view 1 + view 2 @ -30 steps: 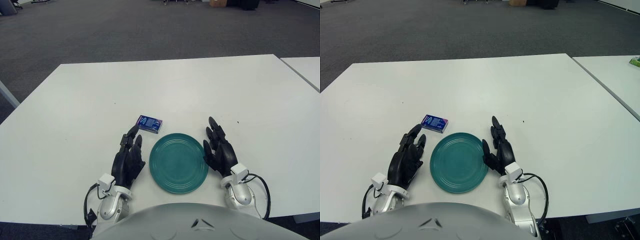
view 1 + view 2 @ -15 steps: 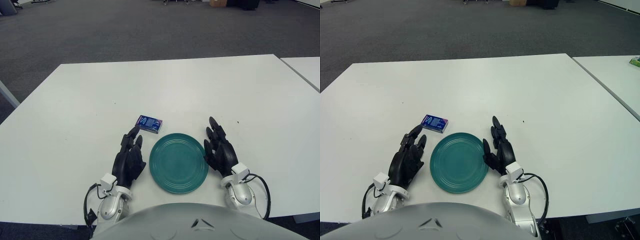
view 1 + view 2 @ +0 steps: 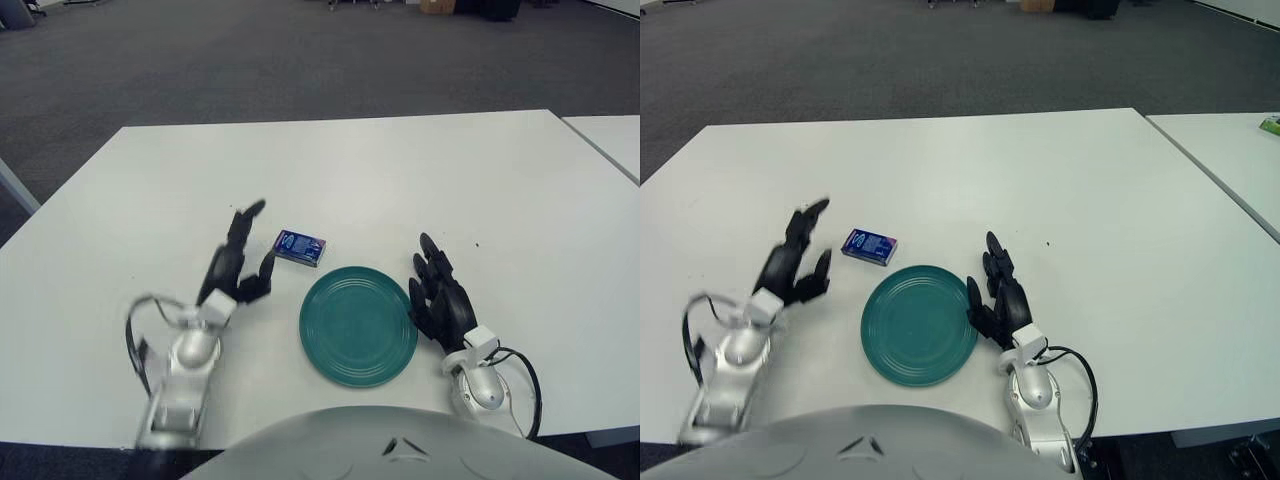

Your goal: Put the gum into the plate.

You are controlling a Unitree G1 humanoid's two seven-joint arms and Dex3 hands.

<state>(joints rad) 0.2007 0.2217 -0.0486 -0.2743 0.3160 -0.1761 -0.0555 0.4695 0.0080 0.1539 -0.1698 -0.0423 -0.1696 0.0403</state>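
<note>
A small blue gum box (image 3: 300, 247) lies flat on the white table (image 3: 350, 170), just beyond the upper-left rim of the teal plate (image 3: 357, 325). The plate holds nothing. My left hand (image 3: 240, 258) is raised off the table to the left of the gum box, fingers spread and holding nothing. My right hand (image 3: 440, 300) shows beside the plate's right rim, fingers relaxed and holding nothing.
A second white table (image 3: 1230, 150) stands to the right across a narrow gap. Grey carpet (image 3: 250, 60) lies beyond the table's far edge. My own body fills the bottom of both views.
My left hand has lifted from beside the plate and swung forward and left, now level with the gum box. The gum box, plate and right hand have not moved.
</note>
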